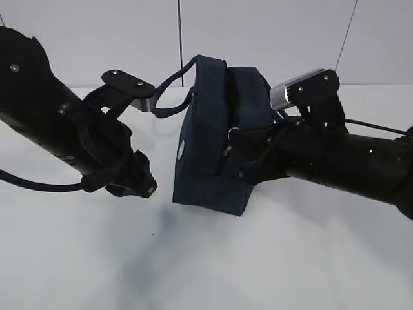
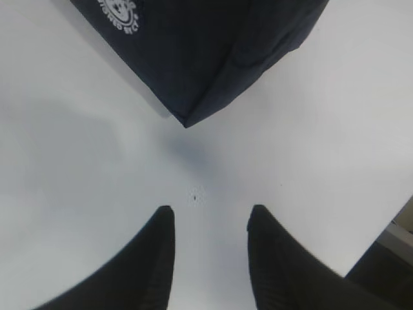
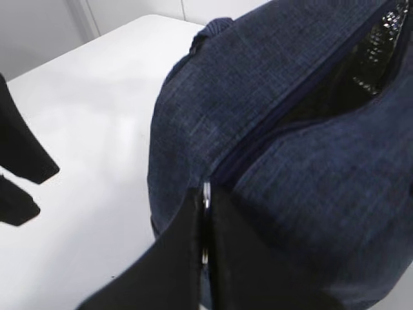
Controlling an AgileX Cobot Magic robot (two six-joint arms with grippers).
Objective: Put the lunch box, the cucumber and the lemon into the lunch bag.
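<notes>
We found the lunch bag [image 1: 216,139] upright mid-table [image 1: 310,258], zipper part open. Right gripper [image 3: 205,248] was clamped on the metal ring pull [image 3: 206,197]. Left gripper [image 2: 211,242] hung just beside the bag, fingers [image 2: 155,258] apart, holding nothing.

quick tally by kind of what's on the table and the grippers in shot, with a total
lunch bag: 1
grippers: 2, left gripper and right gripper
lunch box, cucumber, lemon: 0 in view
total: 3

Ext high; wrists close, lunch bag [image 1: 216,139]
</notes>
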